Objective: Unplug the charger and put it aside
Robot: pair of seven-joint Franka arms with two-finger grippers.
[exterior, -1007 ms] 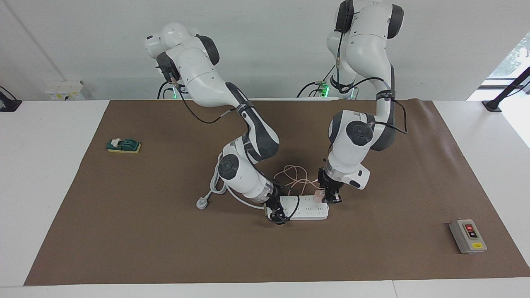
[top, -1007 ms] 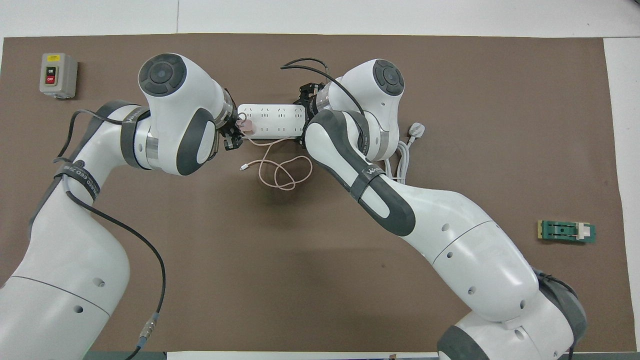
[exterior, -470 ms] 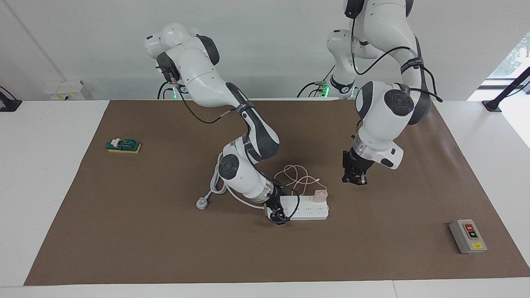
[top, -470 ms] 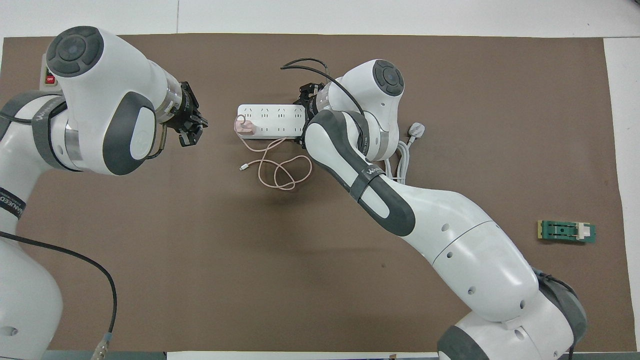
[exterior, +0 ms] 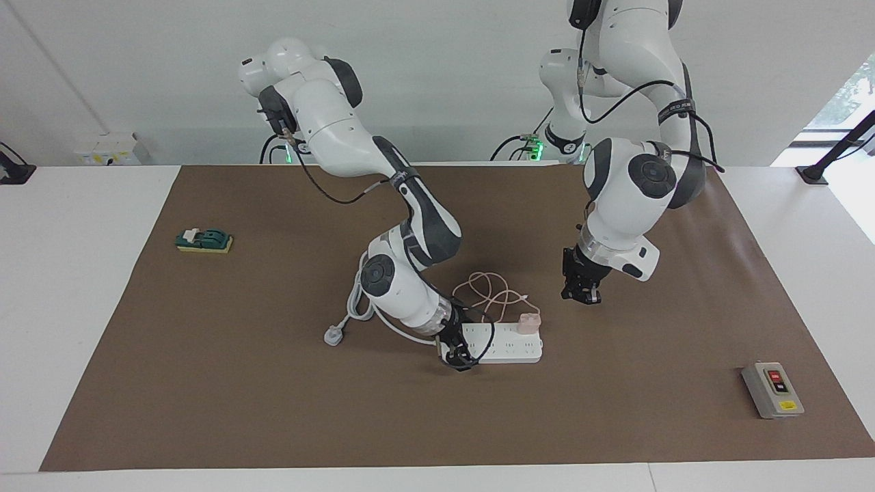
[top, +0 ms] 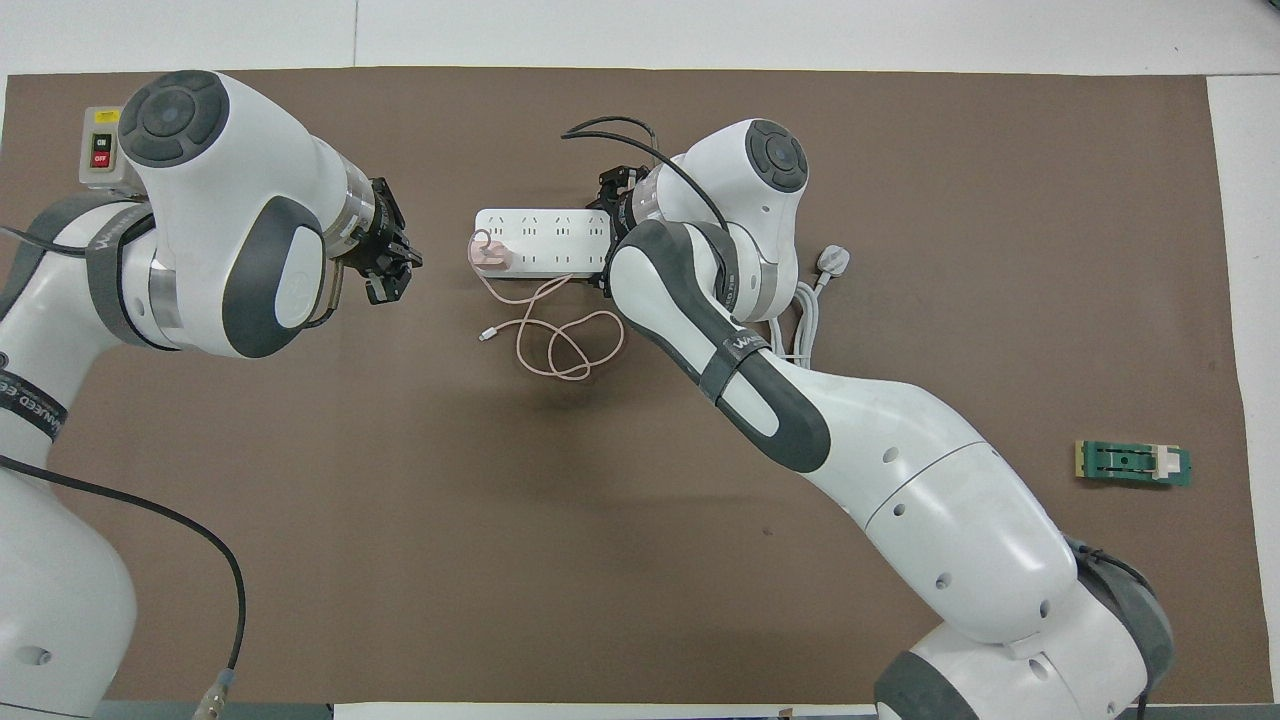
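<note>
Charger [exterior: 528, 322]: it is sitting plugged into the power strip [exterior: 506, 342], at the strip's end toward the left arm's side; not yet unplugged.
Left gripper [exterior: 581, 294]: it is hanging in the air over the bare mat [exterior: 273, 383], near the charger but apart from it; whether the fingers are apart or together, I cannot tell.
Key relation: the charger is lying below the left gripper and sideways toward the right arm's end; the left arm is the free one to reach it.
Right gripper [exterior: 456, 355]: it is pressing at the strip's other end; the finger state I cannot tell.
Long axis: the strip is running across the table, from arm to arm.
Shapes: small pale pink cube, thin pink cable [top: 555, 345] looping nearer to the robots; the strip is long, white, hard plastic.
</note>
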